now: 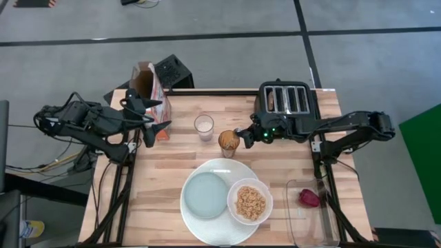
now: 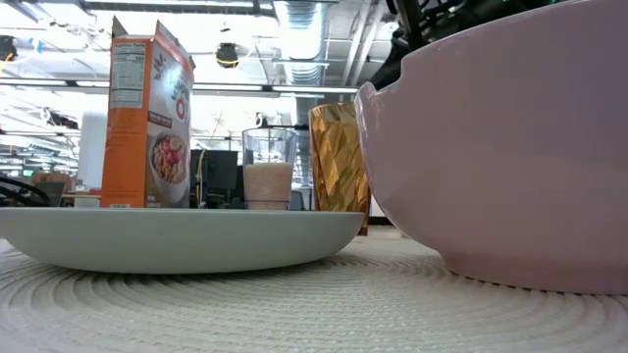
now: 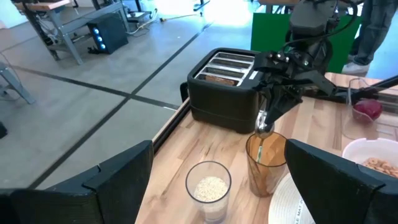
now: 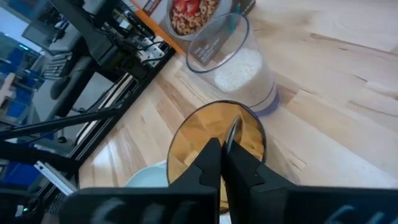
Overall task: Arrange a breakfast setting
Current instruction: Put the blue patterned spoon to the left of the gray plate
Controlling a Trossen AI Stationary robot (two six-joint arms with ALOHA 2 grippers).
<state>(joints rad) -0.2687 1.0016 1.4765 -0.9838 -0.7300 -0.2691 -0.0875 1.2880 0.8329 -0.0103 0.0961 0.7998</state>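
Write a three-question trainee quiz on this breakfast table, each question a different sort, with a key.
1. True or false: the bowl holds cereal.
2. The right gripper is above which item? A: amber cup B: toaster C: cereal box
3. Fill in: the red fruit lies in a clear ____.

Key: 1 true. 2 A; its fingers are shut on the spoon handle. 3 tray.

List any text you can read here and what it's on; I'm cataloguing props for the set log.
No text reads clearly.
Cereal box: a nutrition panel on its side and a large red letter on the front, all too small or blurred to read.
Toaster: no legible marking.
Clear glass, amber cup, bowl, plates: no text.
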